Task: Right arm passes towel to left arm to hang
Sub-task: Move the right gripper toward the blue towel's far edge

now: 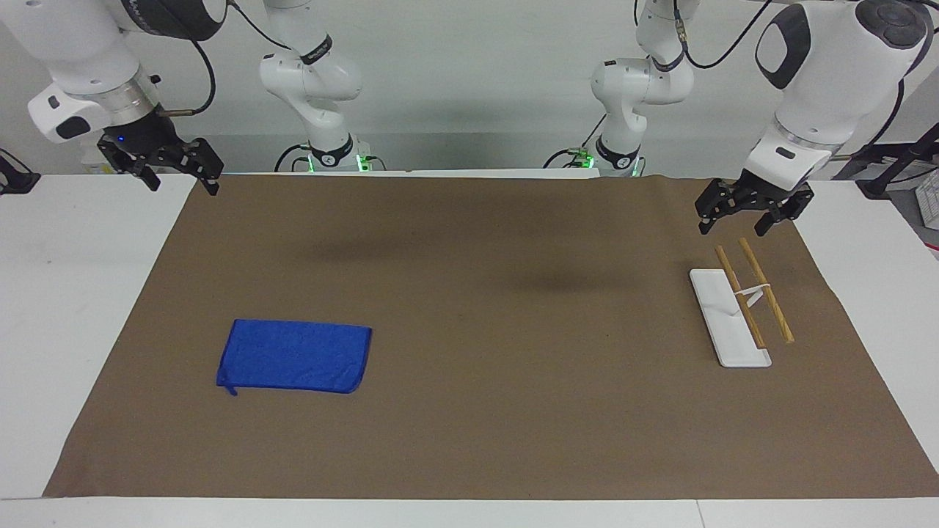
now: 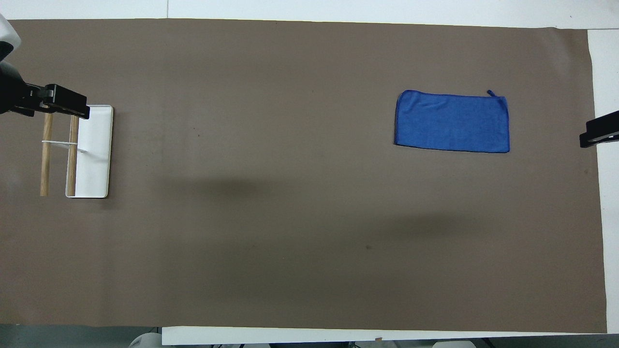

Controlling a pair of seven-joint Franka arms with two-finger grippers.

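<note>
A blue towel (image 1: 293,356) lies flat and folded on the brown mat toward the right arm's end; it also shows in the overhead view (image 2: 452,122). A rack (image 1: 733,323) with a white base and two wooden bars stands toward the left arm's end, also in the overhead view (image 2: 92,154). My right gripper (image 1: 183,187), blue light on its wrist, hangs open and empty in the air over the mat's edge; its tip shows in the overhead view (image 2: 599,133). My left gripper (image 1: 733,229) hangs open and empty over the rack, also in the overhead view (image 2: 53,104).
The brown mat (image 1: 469,440) covers most of the white table (image 1: 66,293). Two more white arm bases (image 1: 330,154) stand at the robots' edge of the table.
</note>
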